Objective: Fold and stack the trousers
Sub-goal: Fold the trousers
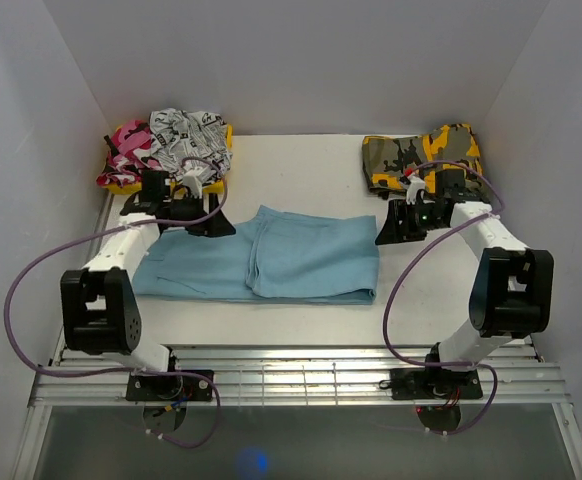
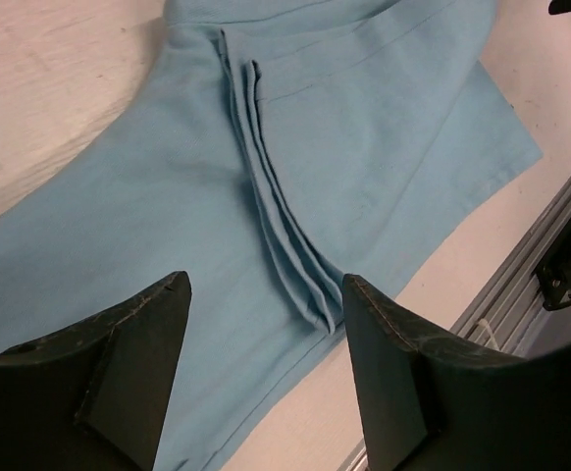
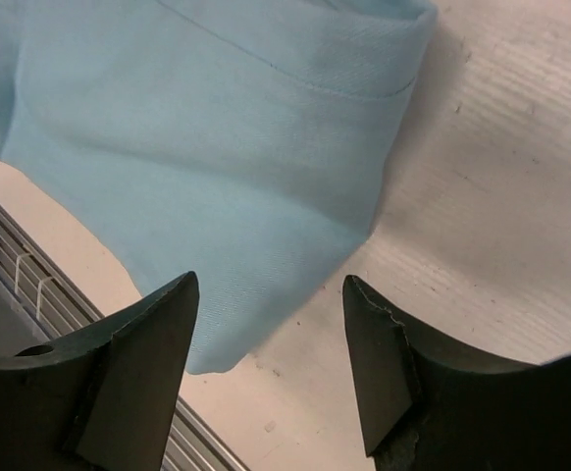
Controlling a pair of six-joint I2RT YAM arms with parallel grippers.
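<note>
Light-blue trousers (image 1: 271, 257) folded flat, mid-table, layered edges showing.

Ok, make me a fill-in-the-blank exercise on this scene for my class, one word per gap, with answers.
1. The folded trousers are light ___ in colour.
2. The left hand and the right hand are both ___, gripping nothing.
3. The green camouflage clothes lie at the table's far ___ corner.
Answers: blue; open; right.
</note>
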